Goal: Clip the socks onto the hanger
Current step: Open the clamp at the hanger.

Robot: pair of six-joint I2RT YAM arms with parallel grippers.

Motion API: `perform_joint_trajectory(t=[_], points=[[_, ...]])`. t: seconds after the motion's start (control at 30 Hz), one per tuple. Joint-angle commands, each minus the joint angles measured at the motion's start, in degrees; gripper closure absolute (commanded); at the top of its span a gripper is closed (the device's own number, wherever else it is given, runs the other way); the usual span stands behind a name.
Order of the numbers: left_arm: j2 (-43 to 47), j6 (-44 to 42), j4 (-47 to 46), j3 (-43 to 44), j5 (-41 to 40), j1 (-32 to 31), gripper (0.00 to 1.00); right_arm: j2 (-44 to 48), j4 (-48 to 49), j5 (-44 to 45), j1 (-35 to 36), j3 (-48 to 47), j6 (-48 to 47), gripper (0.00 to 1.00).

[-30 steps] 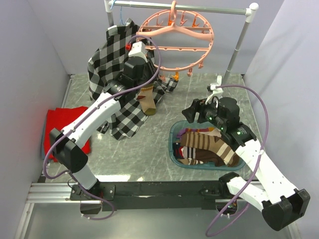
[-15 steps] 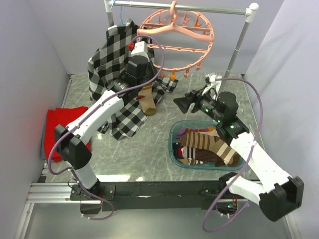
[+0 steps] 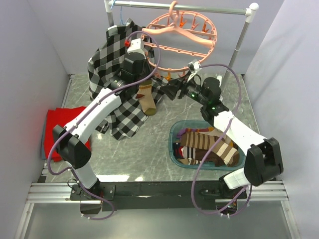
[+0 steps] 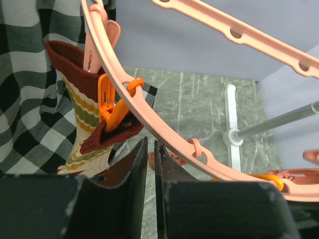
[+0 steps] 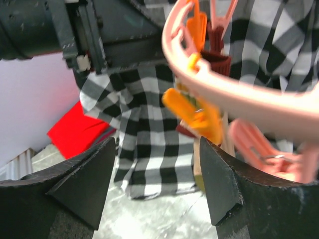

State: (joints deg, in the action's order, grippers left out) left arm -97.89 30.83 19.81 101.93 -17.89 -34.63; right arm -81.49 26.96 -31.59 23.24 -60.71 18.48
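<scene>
Grey marble tabletop, laundry rail at the back: one sock up, more waiting.
I'm looking at the table (image 3: 144, 149) under the rail (image 3: 224, 9), where a plaid shirt (image 3: 107, 59) and the round pink hanger (image 4: 154, 119) hang side by side, and a red cloth (image 3: 55, 124) lies at the left edge. Right of centre, a teal tub (image 3: 172, 144) holds the pile of striped socks (image 3: 204, 144). One striped sock (image 4: 82, 114) hangs from the hanger's rim, with an orange clip (image 4: 112, 112) biting its maroon cuff. My left gripper (image 4: 150, 144) sits just below that clip, jaws all but touching, nothing between them. My right gripper (image 5: 157, 142) faces the rim from the other side, jaws spread wide, gripping nothing.
</scene>
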Motion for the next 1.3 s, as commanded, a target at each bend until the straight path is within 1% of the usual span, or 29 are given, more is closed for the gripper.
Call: perform_joint_trajectory(t=[0.0,0.1,0.17,0.2,0.23,0.33,0.4,0.47,0.63,0.73,0.9,0.97,1.13,1.27], points=[[1.2,-0.9,0.0,3.0,0.9,0.4,0.84,-3.0,7.0,0.2,0.2,-4.3,-2.4,0.26],[1.3,-1.0,0.2,2.9,1.1,0.7,0.84,-4.9,6.8,2.1,0.4,-5.4,-3.3,0.27],[1.6,-0.9,0.5,2.5,1.2,1.1,0.81,-5.5,6.1,3.9,0.4,-5.8,-3.9,0.27],[1.9,-0.9,0.5,2.3,1.3,1.1,0.78,-5.5,6.1,4.3,0.5,-5.9,-4.3,0.28],[2.0,-0.8,0.6,2.0,1.3,1.2,0.7,-5.7,6.0,4.4,0.6,-6.0,-4.6,0.28],[3.0,-0.4,1.2,1.4,1.6,1.3,0.61,-5.9,4.2,5.3,1.1,-7.1,-6.3,0.3],[3.8,-0.2,1.6,1.1,1.8,1.3,0.57,-6.0,2.8,5.9,1.7,-7.8,-8.0,0.3],[4.4,0.4,1.7,0.6,1.9,1.4,0.49,-6.1,2.0,6.2,2.3,-8.5,-9.0,0.3],[6.2,2.6,0.9,-1.2,4.9,1.3,0.36,-5.8,-0.3,8.2,3.6,-9.5,-12.4,0.3],[6.9,3.4,0.4,-2.1,5.7,1.0,0.32,-5.7,-1.8,9.0,4.1,-10.0,-14.4,0.3],[7.3,2.9,-0.2,-2.3,4.8,-0.8,0.29,-5.2,-3.1,10.0,4.5,-10.0,-16.3,0.3],[7.0,1.8,-0.3,-2.5,3.3,-1.7,0.28,-4.9,-3.9,10.6,4.8,-10.1,-17.5,0.31],[6.4,1.5,-0.8,-3.3,0.1,-2.7,0.34,-4.1,-5.4,11.6,5.3,-9.9,-20.0,0.31],[4.6,0.5,-1.2,-2.6,-3.3,-3.5,0.34,-3.3,-6.3,12.1,5.5,-9.3,-21.6,0.32]])
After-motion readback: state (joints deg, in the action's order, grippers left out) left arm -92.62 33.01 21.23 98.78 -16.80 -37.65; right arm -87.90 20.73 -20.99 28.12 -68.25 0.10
